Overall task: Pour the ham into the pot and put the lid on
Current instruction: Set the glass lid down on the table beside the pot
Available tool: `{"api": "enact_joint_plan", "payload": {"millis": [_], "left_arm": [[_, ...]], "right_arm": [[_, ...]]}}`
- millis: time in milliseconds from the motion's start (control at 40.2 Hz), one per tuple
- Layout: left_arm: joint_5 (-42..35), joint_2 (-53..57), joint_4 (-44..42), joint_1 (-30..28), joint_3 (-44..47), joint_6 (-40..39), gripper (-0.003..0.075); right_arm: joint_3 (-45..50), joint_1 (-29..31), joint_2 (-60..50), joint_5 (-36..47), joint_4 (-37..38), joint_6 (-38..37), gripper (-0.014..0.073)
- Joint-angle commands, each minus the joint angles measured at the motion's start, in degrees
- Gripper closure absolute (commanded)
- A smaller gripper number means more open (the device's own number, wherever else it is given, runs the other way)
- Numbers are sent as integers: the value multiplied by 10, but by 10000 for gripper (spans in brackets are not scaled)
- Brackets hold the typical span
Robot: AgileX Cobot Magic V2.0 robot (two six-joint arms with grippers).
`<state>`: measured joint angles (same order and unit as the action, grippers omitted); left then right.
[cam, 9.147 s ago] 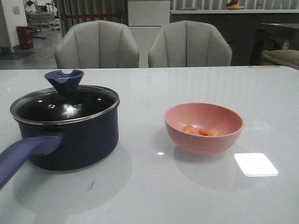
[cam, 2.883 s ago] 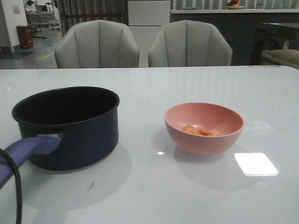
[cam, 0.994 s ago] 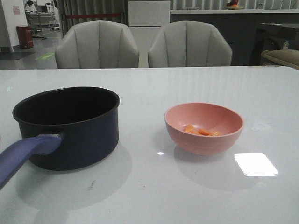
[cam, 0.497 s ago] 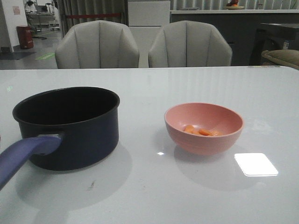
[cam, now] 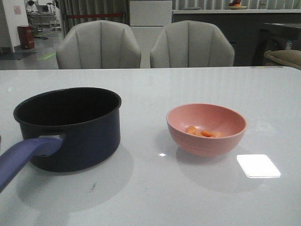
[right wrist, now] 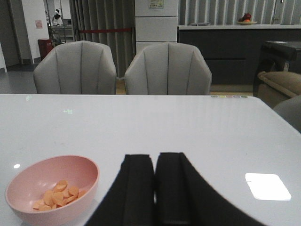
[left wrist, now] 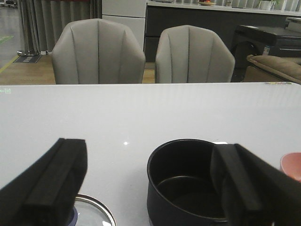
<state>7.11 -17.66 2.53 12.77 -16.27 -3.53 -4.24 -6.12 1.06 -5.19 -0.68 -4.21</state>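
The dark navy pot (cam: 66, 127) stands uncovered at the table's left, its purple-blue handle (cam: 23, 157) pointing toward the near edge. Right of it the pink bowl (cam: 206, 129) holds the orange ham (cam: 202, 132) pieces. No gripper shows in the front view. In the left wrist view my left gripper (left wrist: 148, 148) is open, the pot (left wrist: 188, 183) partly behind one finger (left wrist: 244, 183). The glass lid (left wrist: 96, 214) lies flat on the table beside the pot, near the other finger. My right gripper (right wrist: 155, 162) is nearly shut, beside the bowl (right wrist: 51, 188) with the ham (right wrist: 56, 193).
Two grey chairs (cam: 146, 44) stand behind the table's far edge. A bright patch of reflected light (cam: 257, 165) lies on the glossy white table (cam: 155, 197) right of the bowl. The bowl's rim (left wrist: 292, 165) shows at the edge of the left wrist view.
The lid that sat on the pot is off it now. A black cable seen at the lower left of the front view has gone. Pot and bowl have stayed put.
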Motion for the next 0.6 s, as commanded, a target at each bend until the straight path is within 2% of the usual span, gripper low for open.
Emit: {"api": "enact_joint_plan", "payload": {"millis": [0, 99, 398, 472, 572], "left_arm": [[-50, -4, 7, 4, -16, -1, 135], [-49, -4, 7, 4, -16, -1, 135], [-49, -4, 7, 4, -16, -1, 135], [-49, -4, 7, 4, -16, -1, 135], [-49, -4, 7, 4, -16, -1, 135]], "right_arm": [[-73, -1, 59, -31, -6, -2, 434], [-100, -1, 113, -59, -6, -2, 434], [-112, -1, 213, -43, -18, -2, 432], [-135, -1, 249, -54, -21, -2, 398], [-178, -1, 310, -73, -21, -2, 292]]}}
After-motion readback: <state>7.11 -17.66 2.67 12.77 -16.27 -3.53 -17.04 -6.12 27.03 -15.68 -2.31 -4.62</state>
